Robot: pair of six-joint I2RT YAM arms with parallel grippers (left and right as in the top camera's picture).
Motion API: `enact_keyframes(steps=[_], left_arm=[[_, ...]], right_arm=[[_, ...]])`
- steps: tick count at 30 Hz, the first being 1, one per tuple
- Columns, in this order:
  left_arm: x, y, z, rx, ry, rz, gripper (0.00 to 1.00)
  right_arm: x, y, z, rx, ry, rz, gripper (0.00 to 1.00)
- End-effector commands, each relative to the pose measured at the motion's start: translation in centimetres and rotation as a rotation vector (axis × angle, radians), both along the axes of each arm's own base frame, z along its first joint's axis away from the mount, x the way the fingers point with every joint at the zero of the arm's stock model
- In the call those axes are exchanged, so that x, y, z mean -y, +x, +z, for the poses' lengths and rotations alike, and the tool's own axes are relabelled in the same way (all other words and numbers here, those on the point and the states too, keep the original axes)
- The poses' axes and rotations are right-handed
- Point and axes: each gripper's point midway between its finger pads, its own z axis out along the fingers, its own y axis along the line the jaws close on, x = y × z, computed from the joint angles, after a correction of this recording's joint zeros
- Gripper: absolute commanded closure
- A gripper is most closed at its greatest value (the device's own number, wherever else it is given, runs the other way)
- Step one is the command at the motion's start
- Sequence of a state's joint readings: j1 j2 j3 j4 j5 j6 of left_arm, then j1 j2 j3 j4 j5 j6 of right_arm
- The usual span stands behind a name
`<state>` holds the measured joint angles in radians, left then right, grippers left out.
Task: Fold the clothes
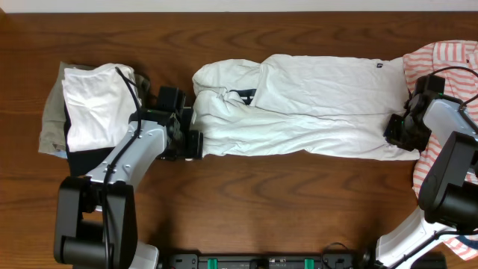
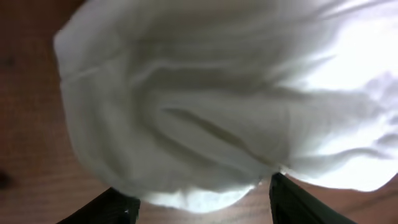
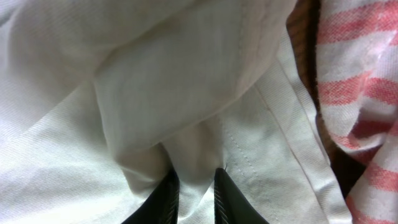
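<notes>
A large white T-shirt (image 1: 314, 104) lies folded into a long band across the middle of the table, with a bit of dark lettering showing near its left end. My left gripper (image 1: 191, 132) sits at that left end. It is open: in the left wrist view its gripper (image 2: 205, 208) has a dark finger on each side, and the shirt's rounded edge (image 2: 199, 124) lies just ahead of the gap. At the shirt's right end my right gripper (image 1: 396, 131) is shut on a pinched fold of the white cloth (image 3: 186, 93), which shows between the fingers of the gripper (image 3: 196, 190).
A folded stack of white, black and khaki garments (image 1: 93, 104) lies at the far left beside the left arm. A coral-and-white striped garment (image 1: 448, 60) lies bunched at the right edge under the right arm, and its stripes (image 3: 360, 74) are close to the pinched fold.
</notes>
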<state>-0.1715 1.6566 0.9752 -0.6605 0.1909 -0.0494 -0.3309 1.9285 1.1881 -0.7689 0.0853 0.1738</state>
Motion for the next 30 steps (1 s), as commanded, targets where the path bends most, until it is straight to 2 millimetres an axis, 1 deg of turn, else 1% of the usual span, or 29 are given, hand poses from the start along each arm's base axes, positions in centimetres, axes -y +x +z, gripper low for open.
enact_keyframes(steps=[1, 7, 9, 12, 15, 16, 18, 20, 21, 23, 25, 27, 30], left_arm=[[-0.2, 0.4, 0.2, 0.026, 0.014, 0.000, 0.33], [-0.2, 0.6, 0.2, 0.035, 0.013, 0.000, 0.34], [-0.1, 0.8, 0.0, 0.046, 0.007, 0.000, 0.35], [0.3, 0.9, -0.3, 0.059, -0.016, -0.004, 0.47], [0.2, 0.8, -0.6, 0.062, -0.016, -0.004, 0.74], [0.2, 0.8, -0.6, 0.064, -0.012, -0.005, 0.87], [-0.3, 0.9, -0.6, 0.073, 0.020, -0.031, 0.94], [-2.3, 1.3, -0.4, 0.094, 0.141, -0.025, 0.94], [-3.9, 1.8, 0.0, 0.115, 0.233, -0.007, 0.94], [-6.4, 2.8, 1.4, 0.166, 0.376, 0.026, 0.94], [-8.1, 4.1, 3.4, 0.241, 0.480, 0.065, 0.94], [-9.0, 5.5, 5.2, 0.327, 0.535, 0.105, 0.94], [-8.9, 7.3, 7.2, 0.438, 0.521, 0.139, 0.93]], right_arm=[[0.6, -3.2, -2.7, -0.126, -0.027, -0.028, 0.81], [0.6, -3.3, -2.7, -0.128, -0.026, -0.028, 0.82], [0.6, -3.3, -2.7, -0.128, -0.026, -0.028, 0.82], [0.6, -3.3, -2.7, -0.128, -0.026, -0.028, 0.82], [0.6, -3.3, -2.7, -0.128, -0.026, -0.028, 0.82], [0.6, -3.3, -2.7, -0.128, -0.026, -0.028, 0.82], [0.6, -3.3, -2.7, -0.128, -0.026, -0.028, 0.82], [0.6, -3.3, -2.7, -0.128, -0.026, -0.028, 0.82], [0.6, -3.3, -2.7, -0.128, -0.026, -0.028, 0.82], [0.6, -3.3, -2.7, -0.128, -0.026, -0.028, 0.82], [0.6, -3.3, -2.7, -0.127, -0.026, -0.028, 0.82], [0.6, -3.2, -2.7, -0.127, -0.026, -0.028, 0.82], [0.6, -3.3, -2.7, -0.127, -0.026, -0.028, 0.82]])
